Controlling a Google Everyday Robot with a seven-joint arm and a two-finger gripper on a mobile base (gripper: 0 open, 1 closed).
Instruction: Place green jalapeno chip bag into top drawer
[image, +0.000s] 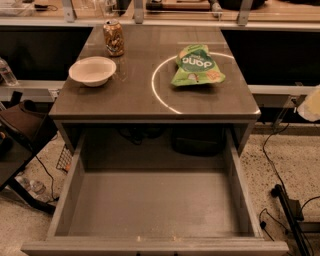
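By the back right corner of the desk (125, 97), a crinkly light-green chip bag (196, 66) is yet to be grasped; the pale gripper (312, 103), off the right edge, grip unreadable, must be brought over.

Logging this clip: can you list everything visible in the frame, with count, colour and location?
green jalapeno chip bag: one, light green, lying on the table top towards the right rear
top drawer: one, grey-brown, pulled open below the table's front edge, a black case and black cables visible at the back inside
table: one, grey-brown, centre of view
bowl: one, white, left side of the table top
can: one, orange-brown, upright behind the bowl
water bottle: one, clear, at the left edge beyond the table
cables: several, black, on the floor to the right
gripper: one, a pale shape at the right edge that is likely it, beside the table and apart from the bag
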